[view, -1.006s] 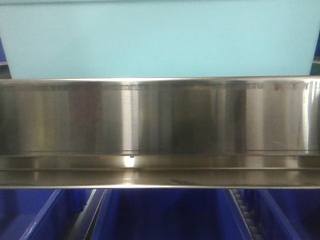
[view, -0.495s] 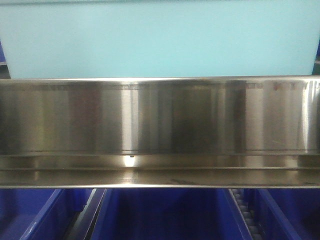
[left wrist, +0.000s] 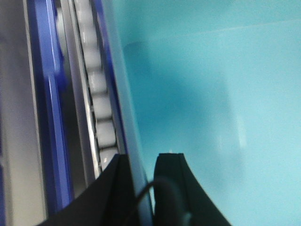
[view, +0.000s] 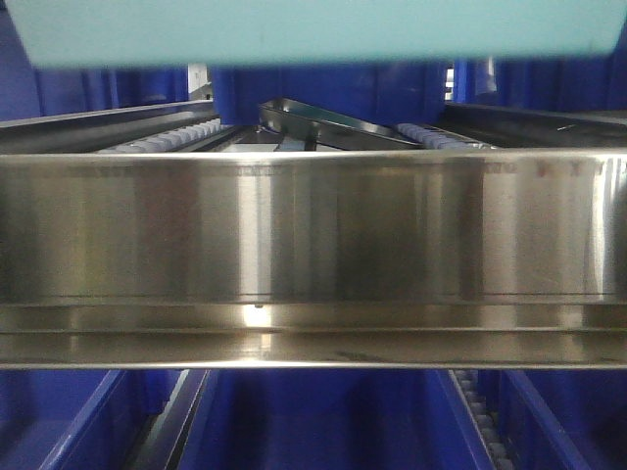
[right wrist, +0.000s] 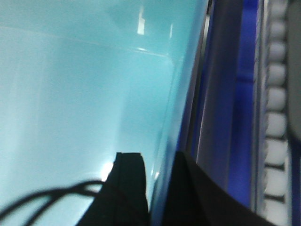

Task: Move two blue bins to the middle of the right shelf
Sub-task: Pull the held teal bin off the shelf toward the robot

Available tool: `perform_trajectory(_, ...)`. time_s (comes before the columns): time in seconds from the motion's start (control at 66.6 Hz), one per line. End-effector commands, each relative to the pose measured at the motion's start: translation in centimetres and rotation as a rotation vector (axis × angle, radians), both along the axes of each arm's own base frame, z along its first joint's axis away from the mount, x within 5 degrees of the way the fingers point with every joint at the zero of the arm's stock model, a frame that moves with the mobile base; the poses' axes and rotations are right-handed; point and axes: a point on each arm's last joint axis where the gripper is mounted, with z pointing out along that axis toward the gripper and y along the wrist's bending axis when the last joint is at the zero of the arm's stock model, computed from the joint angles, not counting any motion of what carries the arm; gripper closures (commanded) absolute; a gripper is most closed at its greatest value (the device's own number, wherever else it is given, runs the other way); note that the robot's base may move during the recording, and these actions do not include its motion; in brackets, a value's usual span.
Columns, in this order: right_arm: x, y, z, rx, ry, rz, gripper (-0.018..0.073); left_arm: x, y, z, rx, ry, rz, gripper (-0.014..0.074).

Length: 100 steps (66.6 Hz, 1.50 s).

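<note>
One pale cyan bin [view: 313, 34] hangs above the steel shelf rail, only its underside showing along the top of the front view. My left gripper [left wrist: 141, 162] is shut on the bin's left wall [left wrist: 123, 94], one finger outside and one inside. My right gripper [right wrist: 157, 162] is shut on the bin's right wall [right wrist: 183, 84] the same way. The bin's smooth inside [right wrist: 70, 94] fills most of both wrist views. No second pale bin shows.
A wide steel shelf rail [view: 313, 255] spans the front view. Behind it lie roller tracks [view: 162, 137] and a slanted steel divider [view: 323, 122]. Dark blue bins [view: 323, 421] sit on the level below. Rollers [left wrist: 96, 89] and blue frames [right wrist: 247, 94] run beside the bin.
The pale bin has risen: it filled the upper front view before, and now only its bottom edge shows, uncovering the roller tracks behind the rail.
</note>
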Motion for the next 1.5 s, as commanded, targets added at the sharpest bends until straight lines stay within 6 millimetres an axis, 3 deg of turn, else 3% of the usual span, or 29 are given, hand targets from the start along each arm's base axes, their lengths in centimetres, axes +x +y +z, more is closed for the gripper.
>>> perform_trajectory(0.0, -1.3, -0.6, 3.3, 0.033, -0.128, 0.011, 0.0711, -1.9, 0.2, 3.4, -0.054, -0.106, -0.022, 0.0708)
perform_trajectory(0.135, -2.7, -1.1, 6.4, 0.072, -0.230, 0.010, 0.0711, -3.4, 0.7, 6.2, -0.085, -0.196, -0.023, 0.0708)
perform_trajectory(0.3, -3.3, -1.3, 8.2, 0.097, -0.294, 0.009, 0.0711, -4.6, 1.2, 8.2, -0.112, -0.275, -0.023, 0.0708)
perform_trajectory(1.231, -3.3, -1.3, 8.2, 0.099, -0.298, 0.009, 0.0711, -4.5, 1.2, 8.5, -0.116, -0.312, -0.019, 0.0708)
perform_trajectory(1.486, -2.7, -1.1, 9.5, 0.156, -0.444, 0.004, 0.0711, -3.9, 1.0, 9.9, -0.169, -0.472, -0.016, 0.0708)
